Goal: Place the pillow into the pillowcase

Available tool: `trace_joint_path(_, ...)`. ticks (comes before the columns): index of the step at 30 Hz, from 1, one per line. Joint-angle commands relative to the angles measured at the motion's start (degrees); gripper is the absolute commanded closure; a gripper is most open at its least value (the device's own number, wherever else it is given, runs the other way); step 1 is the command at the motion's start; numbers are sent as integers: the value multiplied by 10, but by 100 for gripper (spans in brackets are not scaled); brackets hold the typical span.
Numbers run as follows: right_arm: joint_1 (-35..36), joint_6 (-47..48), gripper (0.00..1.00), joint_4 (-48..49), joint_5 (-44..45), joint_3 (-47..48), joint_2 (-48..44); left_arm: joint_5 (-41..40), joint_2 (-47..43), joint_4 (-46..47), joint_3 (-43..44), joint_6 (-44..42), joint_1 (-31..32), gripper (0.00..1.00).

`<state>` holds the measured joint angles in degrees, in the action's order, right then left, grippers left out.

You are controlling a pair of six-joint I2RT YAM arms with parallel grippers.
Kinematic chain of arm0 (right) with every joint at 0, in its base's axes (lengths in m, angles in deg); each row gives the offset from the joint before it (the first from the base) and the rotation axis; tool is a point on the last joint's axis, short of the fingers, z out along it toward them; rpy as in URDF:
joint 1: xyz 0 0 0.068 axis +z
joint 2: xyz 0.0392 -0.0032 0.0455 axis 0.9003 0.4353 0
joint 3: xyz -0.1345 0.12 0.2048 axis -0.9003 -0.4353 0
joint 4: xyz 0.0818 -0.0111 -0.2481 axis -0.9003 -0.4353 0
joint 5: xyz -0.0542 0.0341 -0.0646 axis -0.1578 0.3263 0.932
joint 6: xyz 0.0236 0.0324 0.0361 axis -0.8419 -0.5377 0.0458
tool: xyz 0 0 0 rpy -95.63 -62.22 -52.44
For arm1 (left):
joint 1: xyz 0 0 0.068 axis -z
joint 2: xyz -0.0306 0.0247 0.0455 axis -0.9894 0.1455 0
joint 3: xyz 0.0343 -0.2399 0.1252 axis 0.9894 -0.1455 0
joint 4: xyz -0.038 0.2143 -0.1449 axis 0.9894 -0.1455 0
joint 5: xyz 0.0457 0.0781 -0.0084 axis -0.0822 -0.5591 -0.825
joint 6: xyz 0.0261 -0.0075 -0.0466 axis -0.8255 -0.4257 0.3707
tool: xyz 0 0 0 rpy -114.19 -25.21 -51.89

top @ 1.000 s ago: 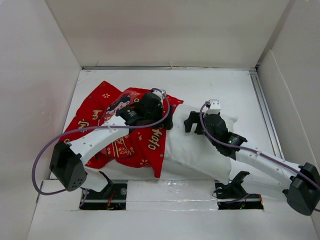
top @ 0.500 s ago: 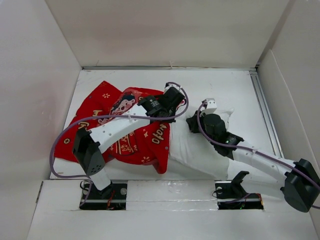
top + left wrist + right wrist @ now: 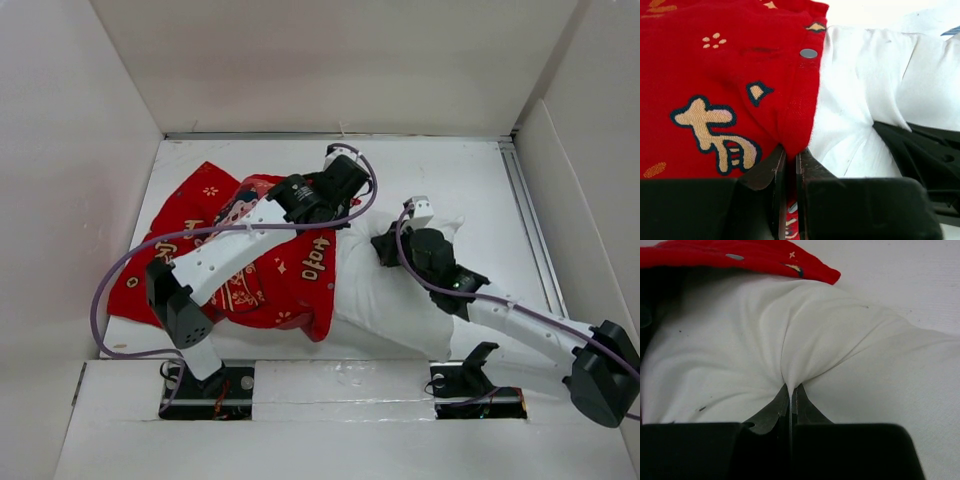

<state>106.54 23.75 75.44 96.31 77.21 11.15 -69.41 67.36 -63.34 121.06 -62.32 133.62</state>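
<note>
The red pillowcase with gold characters lies left of centre, its open edge over the left end of the white pillow. My left gripper is at that edge, shut on the red hem of the pillowcase; a snap button shows on the hem, beside the pillow. My right gripper rests on the pillow's top and is shut on a pinched fold of the pillow. In the right wrist view the gripper pulls creases into the white fabric, and the pillowcase lies behind.
White walls enclose the white table on three sides. A metal rail runs along the right side. A purple cable loops off the left arm. The right gripper's black body shows close by in the left wrist view.
The left arm swung right from over the pillowcase to its open edge and shut on the hem. The right gripper stayed at the pillow and shut on a fold.
</note>
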Motion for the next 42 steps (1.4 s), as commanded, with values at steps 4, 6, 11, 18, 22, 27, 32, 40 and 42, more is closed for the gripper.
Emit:
trace_joint_path(4, 12, 15, 100, 110, -124, -12, -28, 81, 37, 30, 108, -28, 2, 100)
trace_joint_path(6, 12, 26, 100, 187, -156, -20, -28, 118, 64, 30, 174, -39, 14, 100)
trace_joint_path(11, 6, 38, 100, 277, -223, 8, -44, 262, 247, -63, 533, -60, 49, 100)
trace_joint_path(18, -46, 37, 100, 262, -200, 9, -178, 309, 145, 33, 465, -44, 44, 100)
trace_joint_path(22, -60, 13, 100, 297, -192, -22, -148, 393, 95, 87, 405, -32, 44, 100)
trace_joint_path(27, -54, -8, 60, 297, -220, -42, -74, 301, 70, 81, 377, -20, 30, 100)
trace_joint_path(32, -38, 0, 0, 15, -54, -7, -210, 206, 5, 105, 249, 2, -26, 100)
trace_joint_path(40, -38, -131, 0, -370, 190, 53, -370, 215, -37, 139, 192, 13, -112, 100)
trace_joint_path(42, -38, -151, 0, -370, 197, 32, -370, 222, -30, 126, 226, 7, -112, 100)
